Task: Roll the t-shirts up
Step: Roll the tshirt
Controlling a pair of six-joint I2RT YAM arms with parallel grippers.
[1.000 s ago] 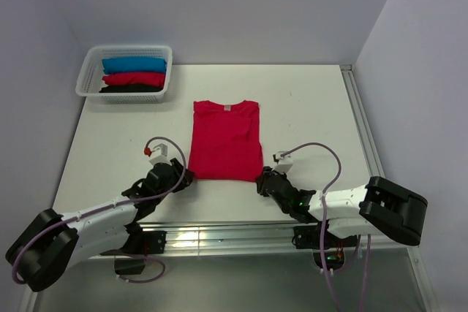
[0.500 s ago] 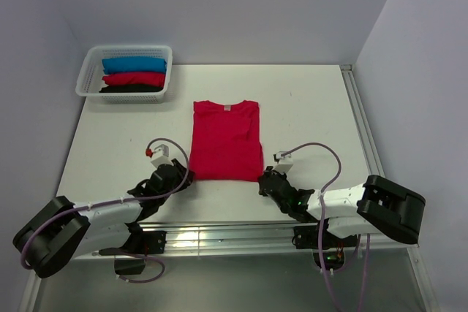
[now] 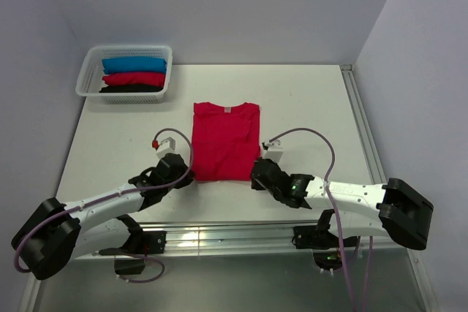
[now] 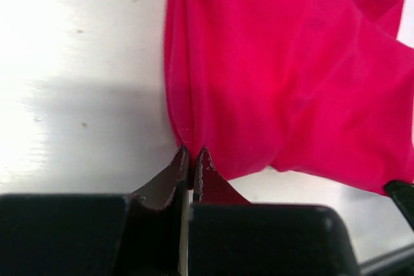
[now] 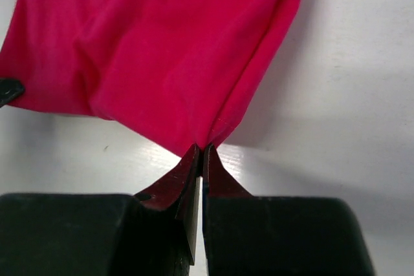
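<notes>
A white table (image 3: 307, 107) fills the corner of a small room, seen from above. Its top is smooth and slightly glossy. The wrist views show a few tiny specks on it and bright glare on the left side. A pale lilac-grey back wall (image 3: 241, 12) meets the far edge. A matching right wall (image 3: 424, 71) runs down the right side, where a metal strip (image 3: 360, 126) borders the tabletop. A metal rail (image 3: 219, 237) lines the near edge, where the two arms are mounted.

A crimson shirt (image 3: 225, 137) lies in the middle of the table, folded into a tall rectangle. Its collar points toward the back wall, with a small white label (image 3: 227, 108) at the neck. The left gripper (image 4: 193, 153) has its fingers pressed together on the shirt's near left corner, pinching the hem. The right gripper (image 5: 202, 150) pinches the near right corner the same way. The cloth puckers into folds at both corners.

A white mesh basket (image 3: 86, 82) sits in the far left corner, well apart from the shirt. It holds three rolled shirts side by side: a blue bundle (image 3: 134, 64) farthest back, a red bundle (image 3: 134, 78) in the middle and a black bundle (image 3: 131, 88) nearest.
</notes>
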